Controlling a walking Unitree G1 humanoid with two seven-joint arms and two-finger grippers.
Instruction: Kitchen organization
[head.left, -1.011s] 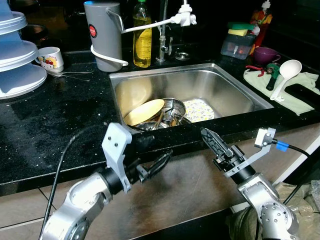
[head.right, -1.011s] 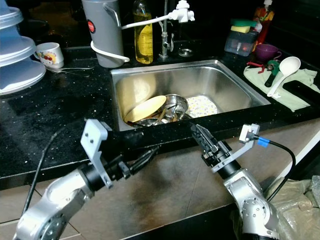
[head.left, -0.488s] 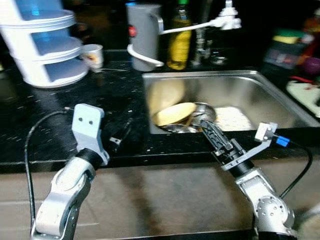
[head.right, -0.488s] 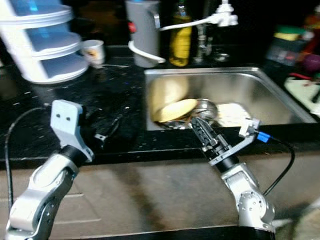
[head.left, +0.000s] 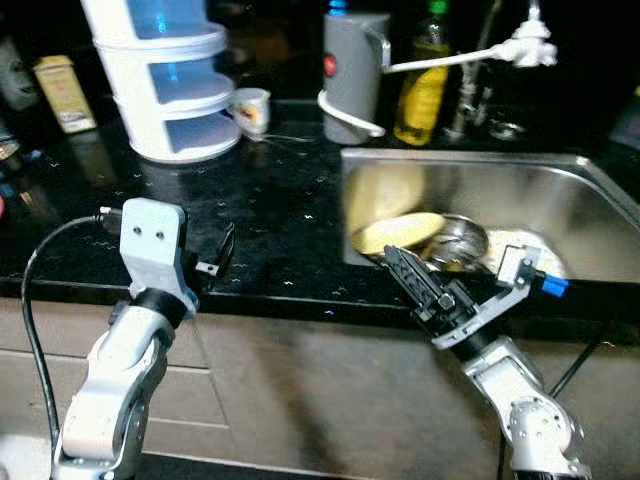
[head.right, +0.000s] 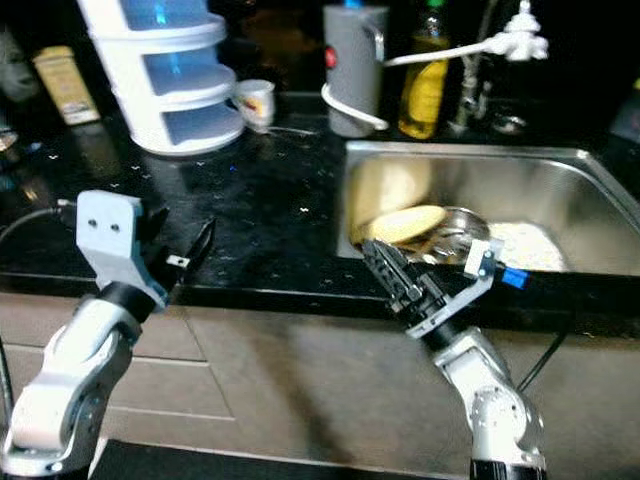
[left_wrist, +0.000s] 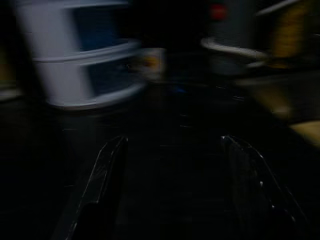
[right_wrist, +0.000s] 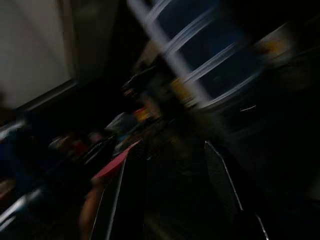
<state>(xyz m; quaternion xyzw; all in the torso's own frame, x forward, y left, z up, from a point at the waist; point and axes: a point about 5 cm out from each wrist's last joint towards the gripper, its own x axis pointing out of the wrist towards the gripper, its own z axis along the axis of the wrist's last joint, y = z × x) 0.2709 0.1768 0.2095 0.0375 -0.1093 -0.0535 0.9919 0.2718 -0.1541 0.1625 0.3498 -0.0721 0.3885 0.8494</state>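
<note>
Dishes (head.left: 420, 232): piled in sink (head.left: 590, 190), untouched. Left gripper (head.left: 215, 262) open, empty, over the counter (head.left: 270, 200). Right gripper (head.left: 418, 285) open, empty, at the counter edge. Risk: blurred views; a fingertip could strike the edge.

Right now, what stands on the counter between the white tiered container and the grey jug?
A small white cup stands between the white tiered container and the grey jug, as the left eye view shows.
</note>
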